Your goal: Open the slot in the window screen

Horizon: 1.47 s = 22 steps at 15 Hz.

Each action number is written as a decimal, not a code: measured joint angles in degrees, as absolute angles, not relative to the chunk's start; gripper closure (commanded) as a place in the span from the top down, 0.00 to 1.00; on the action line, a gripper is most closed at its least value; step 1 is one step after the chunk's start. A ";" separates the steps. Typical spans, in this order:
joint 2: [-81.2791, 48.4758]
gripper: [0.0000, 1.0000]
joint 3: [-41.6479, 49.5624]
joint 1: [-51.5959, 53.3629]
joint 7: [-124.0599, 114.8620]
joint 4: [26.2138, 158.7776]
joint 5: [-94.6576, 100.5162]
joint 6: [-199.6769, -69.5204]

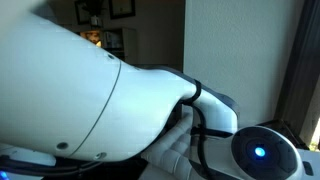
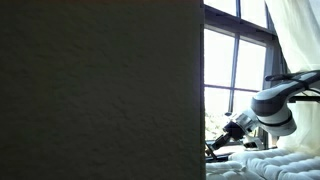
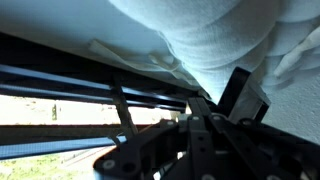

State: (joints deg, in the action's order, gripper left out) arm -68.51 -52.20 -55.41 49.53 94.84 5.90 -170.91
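Looking across the scene, we see a dark, rough-textured panel [image 2: 100,90] filling most of an exterior view, then the bulky white robot arm [image 1: 90,90], the tall dark-framed glass window [image 2: 240,60] and a white fabric curtain [image 2: 295,30]. The black claw [image 2: 214,151] sits low by the window's dark horizontal rails [image 3: 70,80]. We cannot pick out the screen slot there, but the claw is pressed together.

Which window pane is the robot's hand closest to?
The lowest left pane, beside the dark wall: the gripper hangs just below it; the higher panes lie far above.
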 measured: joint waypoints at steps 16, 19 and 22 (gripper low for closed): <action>-71.69 0.00 -59.86 -61.94 57.24 95.31 5.39 -163.79; -71.74 0.00 -61.56 -62.83 58.57 95.76 5.39 -163.84; -71.74 0.00 -62.47 -63.53 59.70 96.17 5.39 -163.85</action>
State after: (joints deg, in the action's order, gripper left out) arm -71.74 -62.47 -63.53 59.70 96.17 5.39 -163.85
